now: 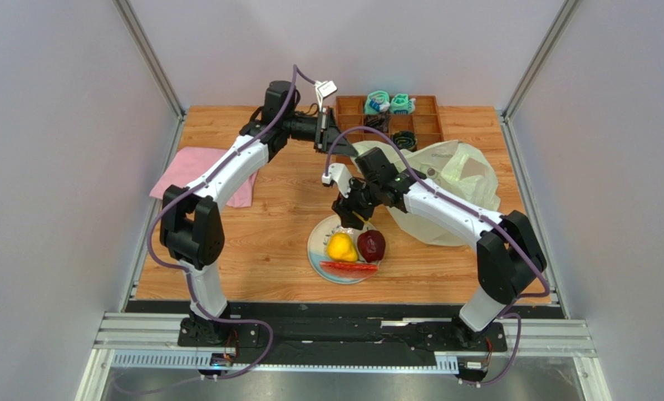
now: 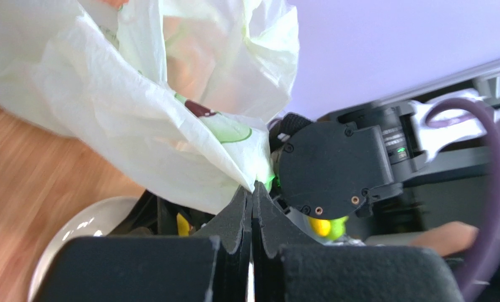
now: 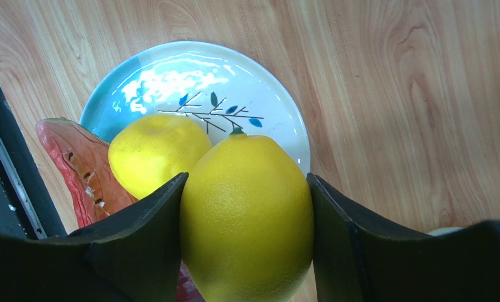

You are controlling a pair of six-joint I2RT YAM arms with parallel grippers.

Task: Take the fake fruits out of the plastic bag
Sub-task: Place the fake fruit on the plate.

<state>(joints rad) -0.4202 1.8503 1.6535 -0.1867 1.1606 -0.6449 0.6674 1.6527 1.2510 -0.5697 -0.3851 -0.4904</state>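
Wooden table (image 1: 268, 234) fills the middle of the top view. The plastic bag (image 1: 452, 188) is the biggest item on it. It lies crumpled, pale yellow-green, at right of centre and below the wooden tray (image 1: 394, 117) at the upper edge. The tray compartments hold teal and black small items.

A pink cloth (image 1: 197, 171) lies flat at left, partly under my left arm.

My left gripper (image 1: 337, 140) sits upper centre at the bag's left edge. In the left wrist view its fingers (image 2: 233, 220) are pressed fully together. A fold of the bag (image 2: 139, 107) is pinched between them, and the film rises toward the upper left of the frame.

The plate (image 1: 317, 242), white and blue with a leaf print, is at lower centre of the top view, just left of the bag. On it are a yellow pear (image 1: 341, 246), a dark red round fruit (image 1: 371, 245) touching it on the right, and a red slice (image 1: 349, 267) along the lower rim.

My right gripper (image 1: 352, 219) is at the plate's upper edge. In the right wrist view the right gripper (image 3: 246, 189) is clamped on a lemon (image 3: 246, 220), with one finger on each side of it. It is over the plate (image 3: 170, 75), next to the pear (image 3: 155, 151) and the slice (image 3: 70, 163) at left of frame. I can't tell if the lemon touches the plate.
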